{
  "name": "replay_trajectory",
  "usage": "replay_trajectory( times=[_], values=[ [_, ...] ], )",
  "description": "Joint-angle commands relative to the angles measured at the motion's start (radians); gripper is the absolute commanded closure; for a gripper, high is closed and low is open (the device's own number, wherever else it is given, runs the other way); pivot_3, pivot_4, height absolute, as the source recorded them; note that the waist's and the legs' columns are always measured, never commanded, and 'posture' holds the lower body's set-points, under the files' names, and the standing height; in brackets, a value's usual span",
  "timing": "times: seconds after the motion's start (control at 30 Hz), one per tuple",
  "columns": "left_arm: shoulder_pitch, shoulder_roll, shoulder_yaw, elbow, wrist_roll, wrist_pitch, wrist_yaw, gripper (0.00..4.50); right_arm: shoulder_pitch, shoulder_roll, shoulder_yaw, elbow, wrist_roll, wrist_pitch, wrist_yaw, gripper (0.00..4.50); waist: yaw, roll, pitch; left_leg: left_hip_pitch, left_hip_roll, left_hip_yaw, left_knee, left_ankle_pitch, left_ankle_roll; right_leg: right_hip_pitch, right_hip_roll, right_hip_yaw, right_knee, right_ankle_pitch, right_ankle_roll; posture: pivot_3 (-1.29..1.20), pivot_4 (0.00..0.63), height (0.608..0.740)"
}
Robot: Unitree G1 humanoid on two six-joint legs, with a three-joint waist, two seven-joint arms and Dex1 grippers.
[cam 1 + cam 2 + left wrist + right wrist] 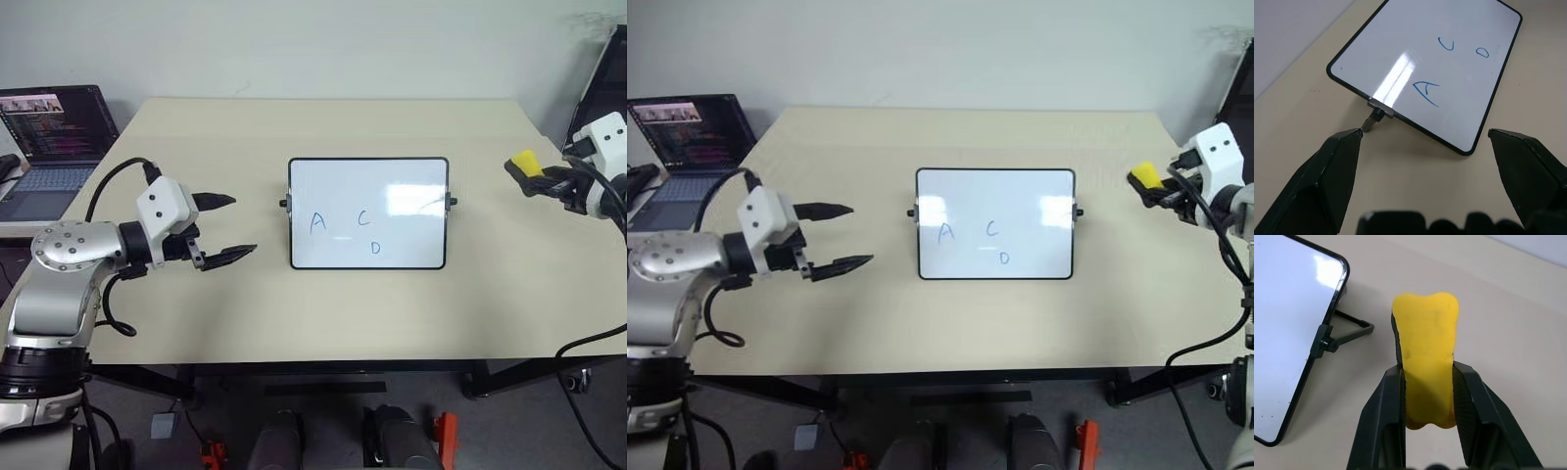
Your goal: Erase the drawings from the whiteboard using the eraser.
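left end effector (227,227): nearest the camera, low over the bench (294,323), fingers spread wide, nothing between them. aimed toward the board's left side knob (1371,120), apart from it.

right end effector (1427,382): clenched on the eraser (1426,357), yellow face up, dark underside along one edge. raised above the bench at the far right, well apart from the board.

board (368,213): mid-bench, propped on a folding rear stand (1354,325), tilted back. letters a (317,222), c (363,218) and d (375,248) all intact in blue, in the lower half of the face. no erasing done yet.

laptop (49,147): far left, off the work area.

risks from here, as judgement:
- board unrestrained. pressing the eraser on a tilted, stand-propped face likely to push it back, fold the stand or slide it across the bench. cause: left end effector not yet bracing frame or knob.
- eraser gripped near one end, most of it protruding. side load during wiping may twist it in the grip or pull it free.
- correct face presented. contact with the yellow side instead of the dark pad likely to smear rather than clean.
- letters spread across the board; a single short stroke likely to miss d, set lower than the other two.
- left end effector closing on the knob off-centre may nudge the board before the wipe.
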Motion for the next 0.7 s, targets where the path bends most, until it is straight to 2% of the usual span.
replay_trajectory(
  times=[0.03,0.23,0.4,0.7],
  values=[
    [-0.023,0.015,0.029,-0.011,-0.02,-0.02,-0.004,0.0,-0.025,-0.024,-0.015,-0.057,0.013,0.001,0.005,3.54,0.0,0.0,0.0,0.0,0.0,0.0,0.0,0.0,0.0,0.0,0.0,0.0,0.0,0.0,0.0,0.0,0.15,0.74],
    [-0.049,0.016,0.017,0.0,-0.015,-0.017,-0.012,0.0,-0.039,-0.013,-0.01,-0.11,0.028,0.01,0.011,3.54,-0.002,0.0,0.0,0.0,0.0,0.0,0.0,0.0,0.0,0.0,0.0,0.0,0.0,0.0,0.0,0.0,0.15,0.74],
    [-0.041,0.003,0.027,-0.018,-0.026,0.006,0.01,0.0,-0.038,0.016,-0.03,-0.172,0.088,-0.067,0.065,3.54,-0.01,0.0,0.0,0.0,0.001,0.0,0.0,0.0,0.0,0.0,0.001,0.0,0.001,0.0,0.0,0.0,0.15,0.74],
    [-0.015,0.016,0.033,-0.043,-0.031,0.027,0.018,0.0,-0.042,0.053,0.026,-0.238,0.116,-0.112,0.109,3.54,-0.011,0.0,0.0,0.0,0.001,0.0,0.0,0.0,0.0,0.0,0.001,0.0,0.001,0.0,0.0,0.0,0.15,0.74]
  ],
)
